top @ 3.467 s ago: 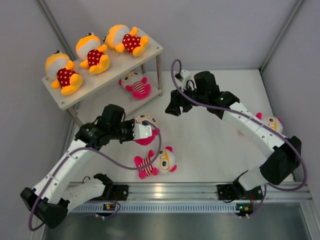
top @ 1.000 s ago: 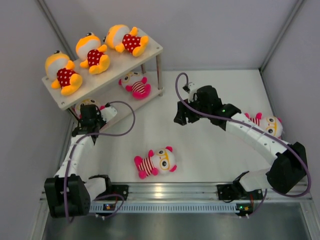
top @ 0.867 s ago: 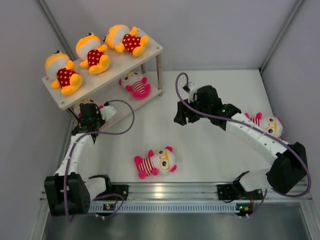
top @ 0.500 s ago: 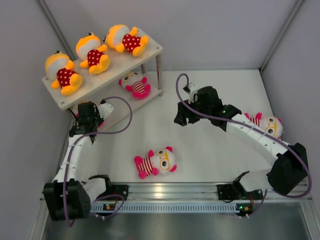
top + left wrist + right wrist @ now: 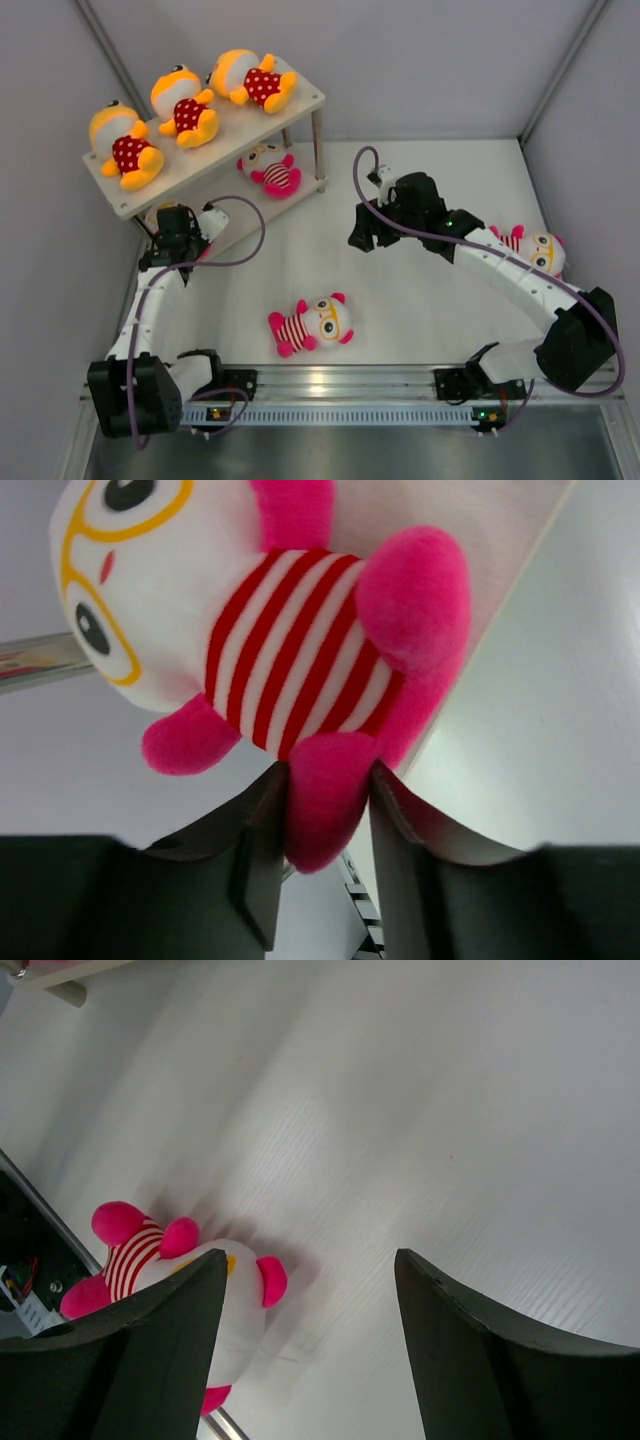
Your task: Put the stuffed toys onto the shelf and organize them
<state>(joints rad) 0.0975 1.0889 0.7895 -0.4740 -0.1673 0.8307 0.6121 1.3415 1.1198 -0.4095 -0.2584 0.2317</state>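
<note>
The shelf [image 5: 300, 100] stands at the back left. Three orange stuffed toys [image 5: 185, 105] lie on its top board. A white-faced stuffed toy [image 5: 270, 170] lies on the lower board. My left gripper [image 5: 177, 226] is at the lower board's left end, opening around the pink leg of another white-faced toy [image 5: 270, 650]; from above this toy [image 5: 157, 212] is mostly hidden under the top board. My right gripper [image 5: 364, 233] is open and empty above the table. Two more white-faced toys lie on the table, one near the front [image 5: 312, 323] and one at the right [image 5: 535, 248].
The lower board's edge [image 5: 500, 540] runs beside the toy in the left wrist view. The front toy [image 5: 165, 1260] shows at the lower left of the right wrist view. Grey walls close in left, back and right. A metal rail [image 5: 340, 385] runs along the front.
My left gripper has carried the white-faced toy from the middle of the table to the left end of the lower board. My right gripper has shifted slightly to the right.
</note>
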